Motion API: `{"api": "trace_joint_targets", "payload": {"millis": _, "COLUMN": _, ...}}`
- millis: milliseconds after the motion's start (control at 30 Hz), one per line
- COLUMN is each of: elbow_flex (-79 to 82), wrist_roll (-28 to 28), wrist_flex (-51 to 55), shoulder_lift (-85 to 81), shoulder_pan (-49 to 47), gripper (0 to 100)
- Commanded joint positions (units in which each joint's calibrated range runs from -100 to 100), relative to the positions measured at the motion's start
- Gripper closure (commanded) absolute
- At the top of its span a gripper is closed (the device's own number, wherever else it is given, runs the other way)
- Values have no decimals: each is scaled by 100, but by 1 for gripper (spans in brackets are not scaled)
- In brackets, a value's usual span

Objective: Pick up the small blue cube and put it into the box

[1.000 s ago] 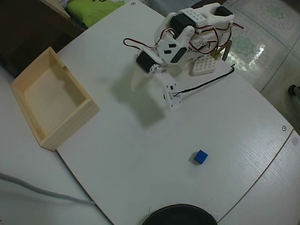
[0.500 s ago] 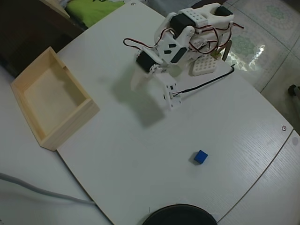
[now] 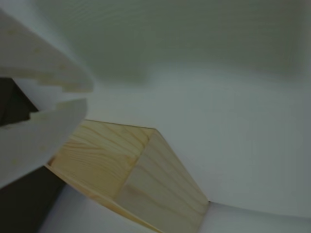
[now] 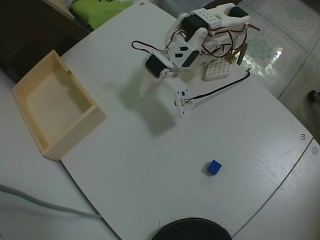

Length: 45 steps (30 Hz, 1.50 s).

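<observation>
In the overhead view the small blue cube lies alone on the white table, toward the lower right. The pale wooden box sits at the table's left edge, with nothing inside. My gripper hangs folded near the arm's base at the top centre, between box and cube and far from both. The wrist view has my two white fingers entering from the left, tips together with nothing between them, and a corner of the box below. No cube appears in the wrist view.
A white perforated block stands beside the arm's base, with a black cable running past it. A black round object pokes in at the bottom edge. A grey cable lies off the table at lower left.
</observation>
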Motion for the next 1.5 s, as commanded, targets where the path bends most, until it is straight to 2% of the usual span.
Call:
{"api": "trace_joint_targets", "payload": {"millis": 0, "elbow_flex": -172, "wrist_roll": 27, "wrist_flex": -17, "shoulder_lift": -34, "shoulder_pan": -129, "gripper": 99}}
{"api": "trace_joint_targets", "payload": {"millis": 267, "elbow_flex": -1149, "wrist_roll": 308, "wrist_flex": 280, "shoulder_lift": -26, "shoulder_pan": -166, "gripper": 90}}
{"api": "trace_joint_targets", "payload": {"millis": 567, "elbow_flex": -2679, "wrist_roll": 293, "wrist_flex": 960, "shoulder_lift": 118, "shoulder_pan": -527, "gripper": 90}}
{"api": "trace_joint_targets", "payload": {"millis": 967, "elbow_flex": -6000, "wrist_roll": 267, "wrist_flex": 1028, "shoulder_lift": 3060, "shoulder_pan": -549, "gripper": 90}}
{"api": "trace_joint_targets", "payload": {"millis": 1200, "elbow_flex": -8570, "wrist_roll": 267, "wrist_flex": 2285, "shoulder_lift": 4911, "shoulder_pan": -630, "gripper": 90}}
{"api": "trace_joint_targets", "payload": {"millis": 1467, "elbow_flex": -11041, "wrist_roll": 256, "wrist_flex": 4121, "shoulder_lift": 6280, "shoulder_pan": -1699, "gripper": 90}}
